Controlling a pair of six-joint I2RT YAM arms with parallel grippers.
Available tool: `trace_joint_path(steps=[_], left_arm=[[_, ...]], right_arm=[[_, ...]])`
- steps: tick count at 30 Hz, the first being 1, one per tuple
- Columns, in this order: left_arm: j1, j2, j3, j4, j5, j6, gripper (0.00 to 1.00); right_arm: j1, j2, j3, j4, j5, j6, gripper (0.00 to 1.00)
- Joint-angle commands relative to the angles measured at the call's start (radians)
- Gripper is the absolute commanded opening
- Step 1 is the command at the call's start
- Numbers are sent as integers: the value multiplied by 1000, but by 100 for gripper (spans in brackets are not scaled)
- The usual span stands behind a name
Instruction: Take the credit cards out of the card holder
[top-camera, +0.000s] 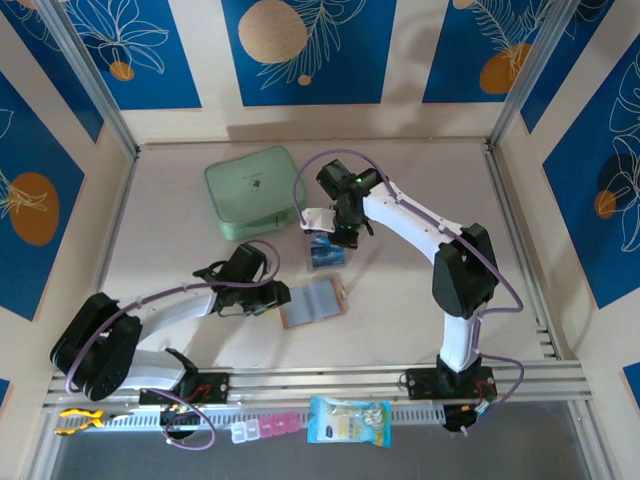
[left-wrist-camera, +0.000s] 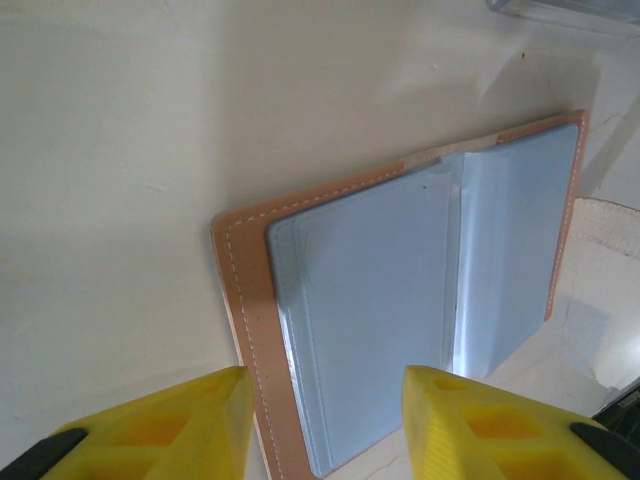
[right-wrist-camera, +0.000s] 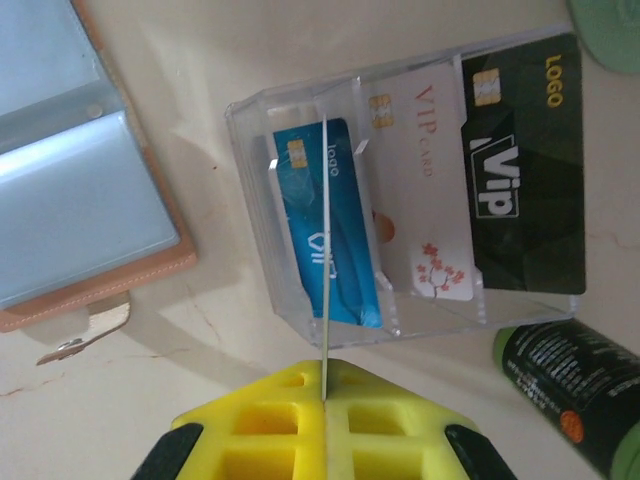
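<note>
Far left, at the near rail: one yellow-handled tool (top-camera: 80, 418). Next, your left gripper (top-camera: 270, 296), low over the table, its yellow fingers (left-wrist-camera: 200, 425) apart and clasping nothing. They straddled a stitched edge of the card holder (top-camera: 313, 303); contact could not be told. The holder lay mid-table just right of that gripper, spread open and flat with its plastic pockets up. Its long axis ran left to right, the right end tipped slightly away from you. Behind it sat a mint-green case (top-camera: 255, 190), and just beside the case a clear box (top-camera: 327, 250). Inside the box, from your right wrist view: blue card (right-wrist-camera: 335, 270), white VIP card (right-wrist-camera: 425, 190), black card (right-wrist-camera: 525, 170), long axes parallel, chip ends away from the gripper. Your right gripper (right-wrist-camera: 325, 385) was clamped on a held card (right-wrist-camera: 325, 200) seen edge-on, reaching over the blue one. A dark green bottle (right-wrist-camera: 575, 400) crowded the box's corner. At the near rail: pill box (top-camera: 265, 428), packet (top-camera: 348, 420).
</note>
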Motion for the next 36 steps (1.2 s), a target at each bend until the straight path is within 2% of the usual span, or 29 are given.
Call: trace_joint_path(steps=[1, 16, 36], left_arm=[[13, 29, -2, 31, 23, -15, 43], [16, 87, 35, 43, 20, 0, 43], [28, 92, 45, 39, 25, 11, 43]], right_arm=[[-7, 33, 31, -21, -53, -38, 0], [-33, 103, 14, 12, -41, -53, 8], [-34, 86, 58, -39, -72, -71, 5]])
